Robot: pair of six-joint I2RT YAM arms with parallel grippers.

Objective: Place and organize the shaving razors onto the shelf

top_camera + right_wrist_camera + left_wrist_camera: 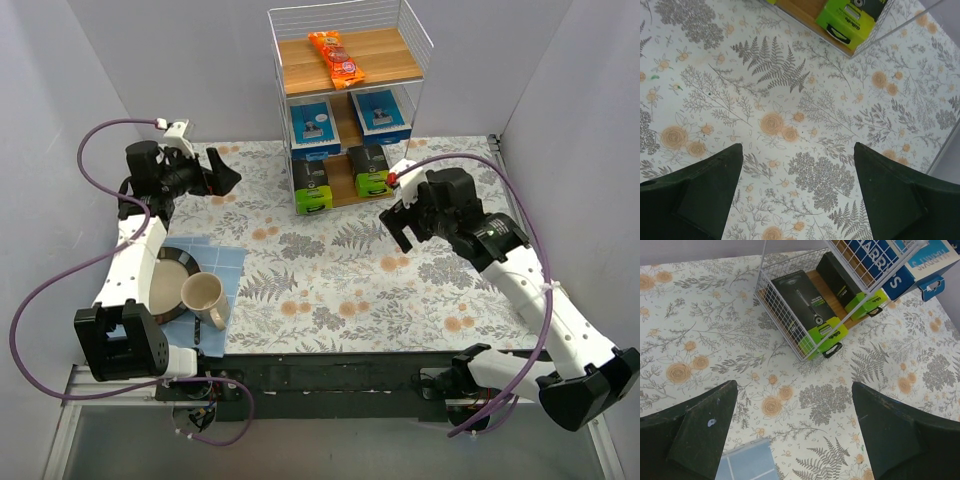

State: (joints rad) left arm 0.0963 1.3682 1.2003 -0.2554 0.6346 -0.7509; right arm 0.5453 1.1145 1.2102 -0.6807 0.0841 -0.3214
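Left end effector (794, 388) gapes near shelf's (782, 322) front edge

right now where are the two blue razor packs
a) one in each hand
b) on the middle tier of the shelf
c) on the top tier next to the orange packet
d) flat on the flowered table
B: the left blue razor pack and the right blue razor pack sit side by side on the middle tier of the shelf, below the orange packet and above the black-and-green packs.
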